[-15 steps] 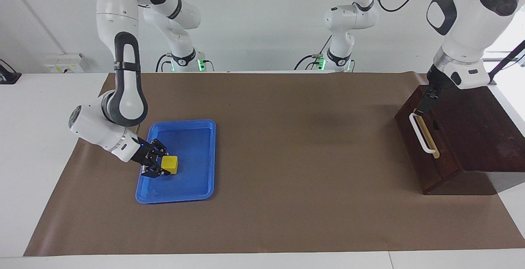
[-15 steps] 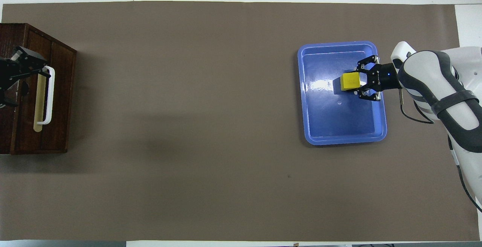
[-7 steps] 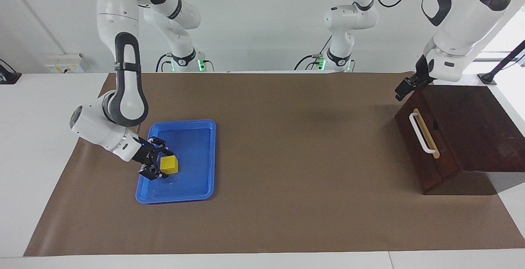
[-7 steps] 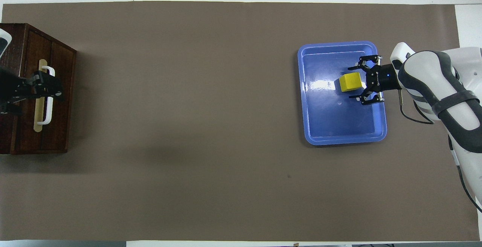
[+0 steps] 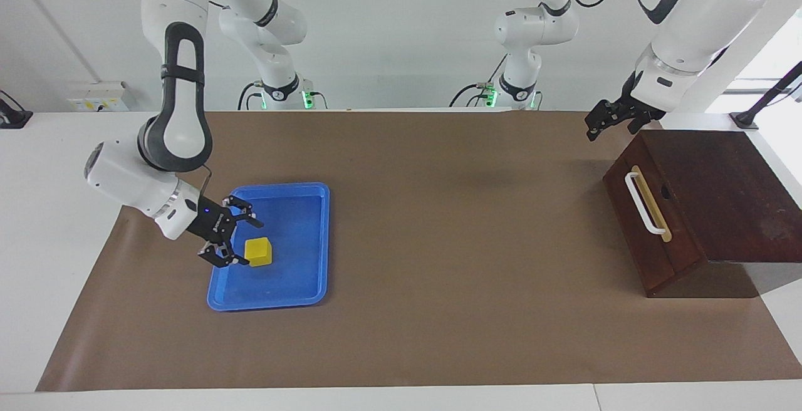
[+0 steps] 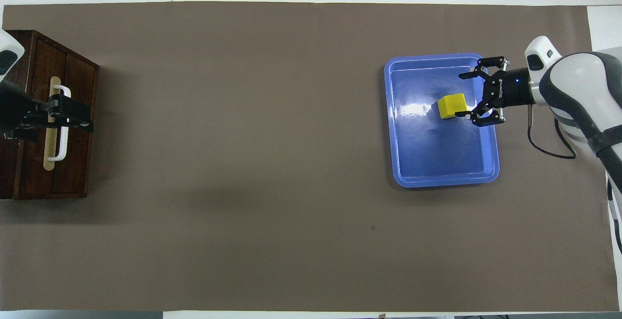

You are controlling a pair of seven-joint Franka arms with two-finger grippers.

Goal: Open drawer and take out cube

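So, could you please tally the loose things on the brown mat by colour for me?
Yellow: 1, the cube
Blue: 1, the tray
Dark brown: 1, the drawer box
Total: 3

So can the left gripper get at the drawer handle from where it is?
Probably yes: the left gripper is raised over the mat beside the drawer, and nothing blocks the handle.
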